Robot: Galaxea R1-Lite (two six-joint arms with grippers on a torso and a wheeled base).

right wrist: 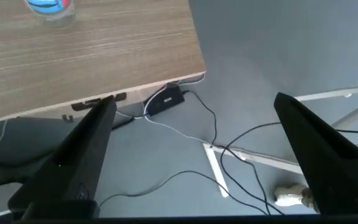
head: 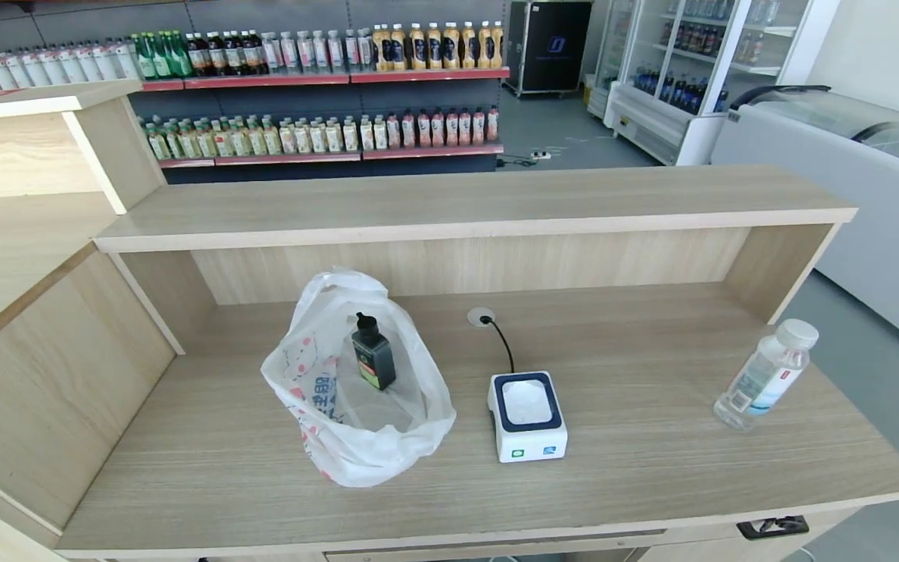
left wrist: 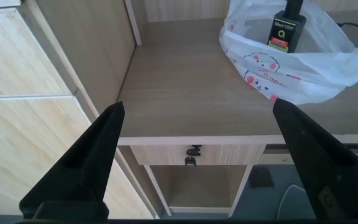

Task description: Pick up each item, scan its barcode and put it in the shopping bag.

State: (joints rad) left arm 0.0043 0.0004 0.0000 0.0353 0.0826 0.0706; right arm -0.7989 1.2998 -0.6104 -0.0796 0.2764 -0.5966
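The dark bottle (head: 373,353) is already lodged in the shopping bag (head: 305,386), the water bottle (head: 765,375) is left on the surface (head: 652,453), and the left gripper (left wrist: 196,109) and right gripper (right wrist: 194,102) are held with fingers wide, empty.

In the left wrist view the rim of the shopping bag (left wrist: 291,68) hides the foot of the dark bottle (left wrist: 284,30) standing inside it. The top edge cuts off that bottle's cap, and the right edge cuts the bag's far side. In the right wrist view the top edge slices through the water bottle (right wrist: 50,6), and its label print is too blurred to tell.
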